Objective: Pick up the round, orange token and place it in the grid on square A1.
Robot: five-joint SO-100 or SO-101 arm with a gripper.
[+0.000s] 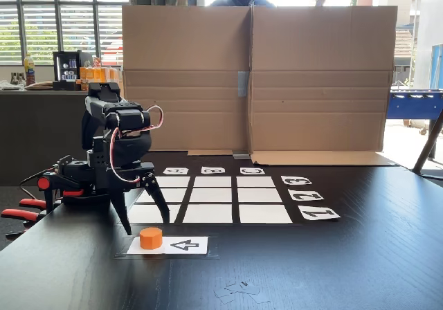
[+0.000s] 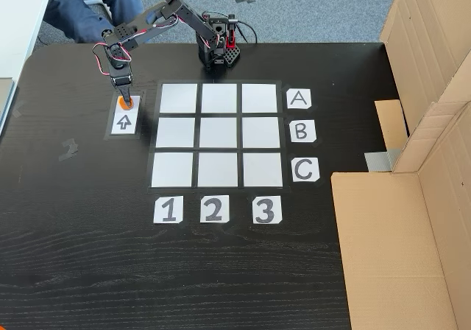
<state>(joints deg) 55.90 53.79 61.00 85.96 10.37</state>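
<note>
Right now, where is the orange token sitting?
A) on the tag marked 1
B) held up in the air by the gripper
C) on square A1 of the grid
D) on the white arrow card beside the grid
D: the token rests on the arrow card, outside the grid, with the gripper open just above it.

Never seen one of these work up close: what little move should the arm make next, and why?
Probably lower straight down. The open pincer hangs above the orange token, which sits untouched on the arrow card, so its fingers need to drop around the token before closing.
</note>
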